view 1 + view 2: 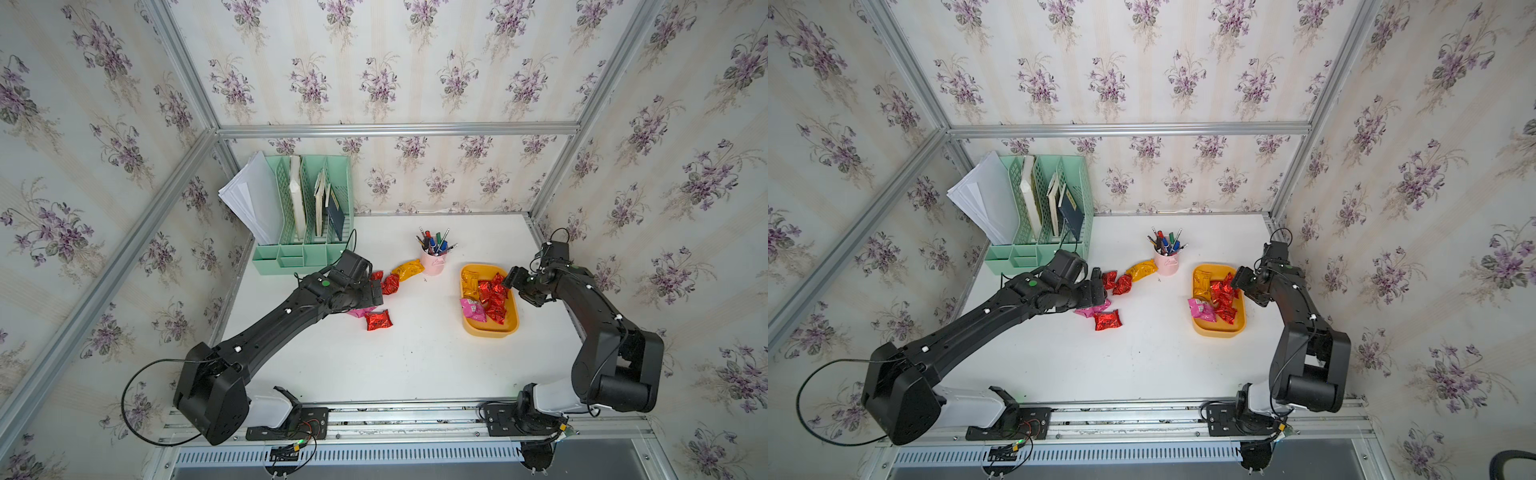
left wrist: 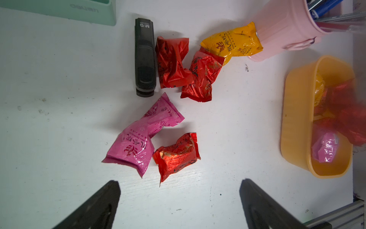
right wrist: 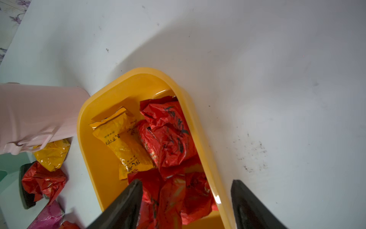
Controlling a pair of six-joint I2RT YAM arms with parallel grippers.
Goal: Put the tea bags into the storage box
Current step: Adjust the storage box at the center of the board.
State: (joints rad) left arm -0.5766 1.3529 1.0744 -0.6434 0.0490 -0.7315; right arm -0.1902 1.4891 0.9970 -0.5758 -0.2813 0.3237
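The yellow-orange storage box (image 1: 490, 332) (image 1: 1219, 332) sits at the table's right and holds several tea bags: red ones (image 1: 494, 297), a yellow one (image 3: 126, 142) and a pink one (image 1: 473, 309). My right gripper (image 3: 186, 183) (image 1: 510, 283) hangs open over the box's right side, with a blurred red tea bag (image 3: 172, 200) loose below its jaws. Loose tea bags lie left of centre: pink (image 2: 138, 136), red (image 2: 176, 154), two more red (image 2: 171, 61) (image 2: 202, 77), and yellow (image 2: 231, 42). My left gripper (image 2: 179, 184) (image 1: 376, 291) hovers open over them, holding nothing.
A black stapler (image 2: 145, 57) lies against the loose red packets. The pink pen cup (image 1: 432, 264) stands between the pile and the box, touching the yellow packet. The mint-green file organiser (image 1: 303, 253) fills the back left corner. Walls enclose the table on three sides.
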